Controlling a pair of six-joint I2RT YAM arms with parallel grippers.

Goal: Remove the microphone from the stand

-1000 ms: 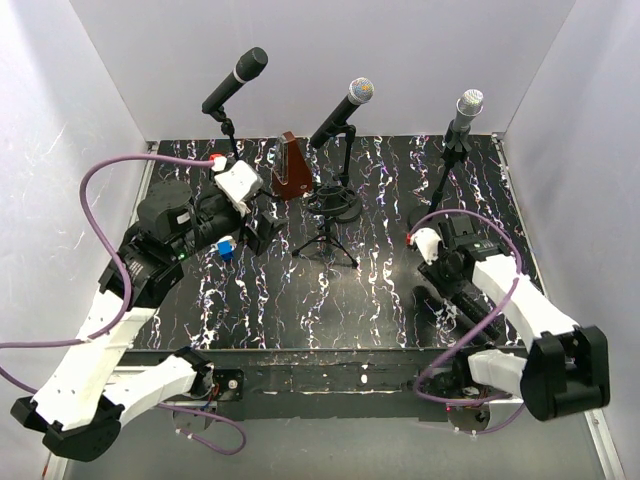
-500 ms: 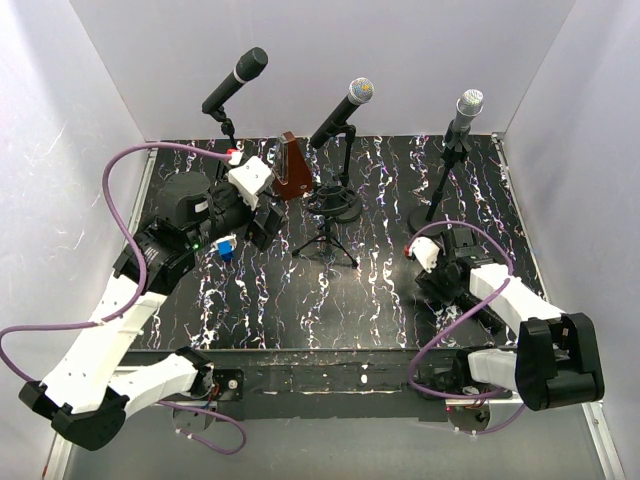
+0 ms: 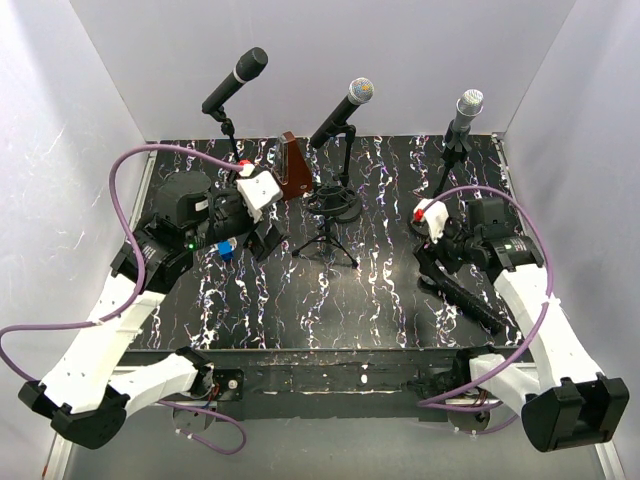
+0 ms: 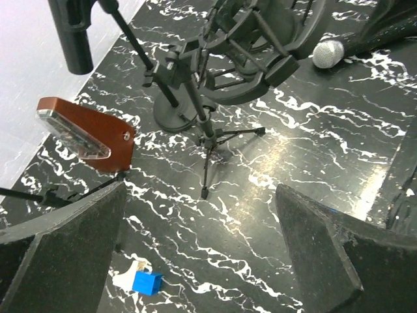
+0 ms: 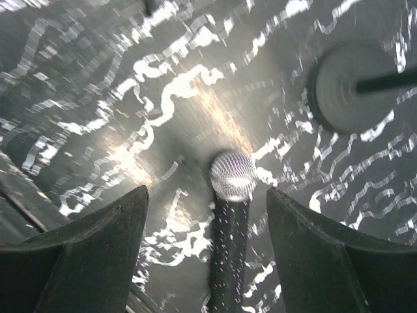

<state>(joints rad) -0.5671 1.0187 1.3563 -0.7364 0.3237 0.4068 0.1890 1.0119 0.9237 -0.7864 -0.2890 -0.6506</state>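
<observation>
My right tool [image 5: 207, 192] is spread wide and pinching nothing. The black microphone with a silver mesh head [image 5: 232, 175] lies flat on the black white-veined table [image 5: 78, 98] between its fingers, though that view's pretty smeary and the handle runs off the bottom edge. From overhead the mic is just a dark bar, nearly all in view just below my right tool. My left tool [image 4: 201, 189] is spread open and empty too, facing the black tripod stand with the round spider mount [image 4: 199, 111], whose top is cropped off.
</observation>
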